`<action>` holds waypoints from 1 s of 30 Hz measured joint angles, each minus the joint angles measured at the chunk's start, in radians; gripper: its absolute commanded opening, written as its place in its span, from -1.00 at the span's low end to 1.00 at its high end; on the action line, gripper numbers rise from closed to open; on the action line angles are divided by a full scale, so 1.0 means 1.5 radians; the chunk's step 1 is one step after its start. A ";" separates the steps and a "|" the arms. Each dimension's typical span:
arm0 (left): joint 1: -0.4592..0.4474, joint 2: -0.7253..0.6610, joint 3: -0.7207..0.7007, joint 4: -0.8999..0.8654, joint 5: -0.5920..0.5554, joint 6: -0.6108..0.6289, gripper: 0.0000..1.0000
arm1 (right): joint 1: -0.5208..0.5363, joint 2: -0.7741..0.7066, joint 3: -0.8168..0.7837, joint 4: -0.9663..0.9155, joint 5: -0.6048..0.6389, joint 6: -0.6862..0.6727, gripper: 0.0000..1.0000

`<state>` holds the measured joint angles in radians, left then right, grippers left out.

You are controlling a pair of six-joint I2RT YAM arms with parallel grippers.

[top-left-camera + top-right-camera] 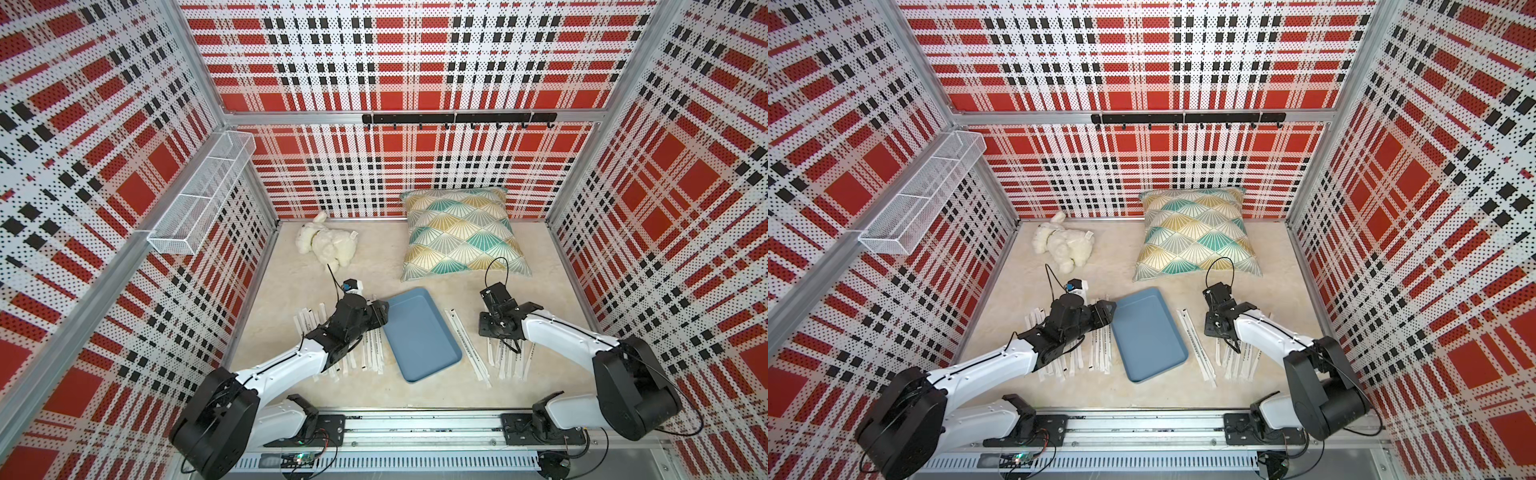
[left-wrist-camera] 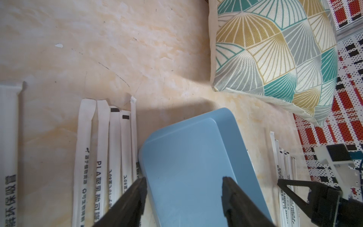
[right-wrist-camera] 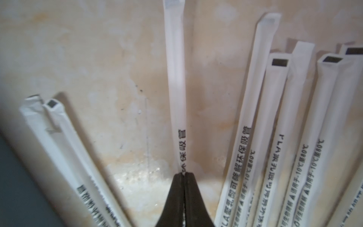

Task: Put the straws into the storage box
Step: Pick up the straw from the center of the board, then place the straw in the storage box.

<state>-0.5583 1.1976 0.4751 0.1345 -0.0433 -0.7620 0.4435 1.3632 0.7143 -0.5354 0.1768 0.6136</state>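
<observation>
The slate-blue storage box [image 1: 419,332] [image 1: 1146,332] lies on the beige floor between my arms with nothing in it. Several paper-wrapped straws [image 1: 368,353] lie fanned along its left side. More straws [image 1: 505,365] lie on its right, two of them [image 1: 463,340] close to the rim. My left gripper [image 2: 184,182] is open over the box's far left corner [image 2: 176,149], one finger above the rim next to the straws [image 2: 102,157]. My right gripper [image 3: 184,174] [image 1: 514,348] is shut on one straw [image 3: 174,78], pinched at its printed part, with other straws [image 3: 275,137] alongside.
A patterned pillow [image 1: 461,232] leans at the back right, just beyond the box. A white plush toy [image 1: 328,245] lies at the back left. A white wire-mesh basket [image 1: 199,199] hangs on the left wall and a black hook rail [image 1: 457,118] on the back wall.
</observation>
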 measured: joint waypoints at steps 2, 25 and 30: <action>0.003 0.000 -0.004 0.006 0.004 -0.001 0.30 | 0.011 -0.021 0.016 -0.018 -0.001 0.007 -0.89; 0.011 -0.037 -0.043 0.030 0.042 -0.038 0.38 | 0.318 0.048 0.261 -0.086 -0.030 0.139 -0.95; 0.008 -0.037 -0.043 0.030 0.039 -0.041 0.38 | 0.356 0.144 0.311 -0.036 -0.036 0.136 -0.96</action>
<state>-0.5457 1.1423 0.4099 0.1791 0.0151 -0.8230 0.9771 1.5799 1.1809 -0.5900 0.1226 0.8177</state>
